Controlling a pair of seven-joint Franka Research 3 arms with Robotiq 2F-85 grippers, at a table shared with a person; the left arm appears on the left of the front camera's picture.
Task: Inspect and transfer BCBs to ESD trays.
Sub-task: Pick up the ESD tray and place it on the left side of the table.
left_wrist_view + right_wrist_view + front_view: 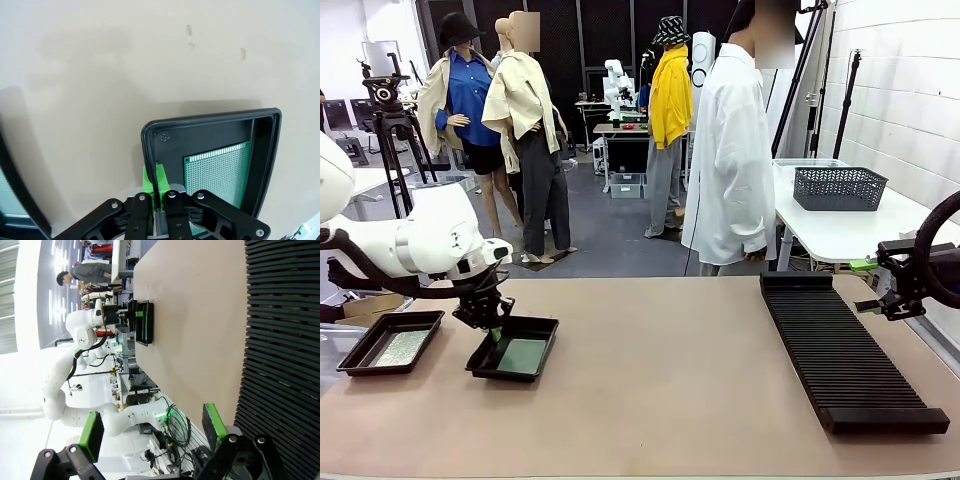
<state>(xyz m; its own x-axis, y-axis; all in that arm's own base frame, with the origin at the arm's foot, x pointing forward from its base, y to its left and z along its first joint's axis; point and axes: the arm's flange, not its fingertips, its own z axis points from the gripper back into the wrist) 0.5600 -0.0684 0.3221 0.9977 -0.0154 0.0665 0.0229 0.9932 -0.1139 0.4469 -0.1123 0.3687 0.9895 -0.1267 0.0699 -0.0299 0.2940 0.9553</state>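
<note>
Left pincer (156, 192) is pinched on the left rim of an ESD tray (262, 150), probably to drag it; a BCB (215, 172) lies flat inside. Right pincer (150, 432) hangs wide apart over the table (660, 380), just beside the slotted rack (845, 350).

2 black ESD trays (367, 358) (542, 330) sit on the surface (670, 400), each holding 1 green BCB (400, 347) (523, 356). 1 long black ribbed rack (845, 355) lies on the surface too. 2 white robot arms (410, 245) (920, 265) reach in.
</note>
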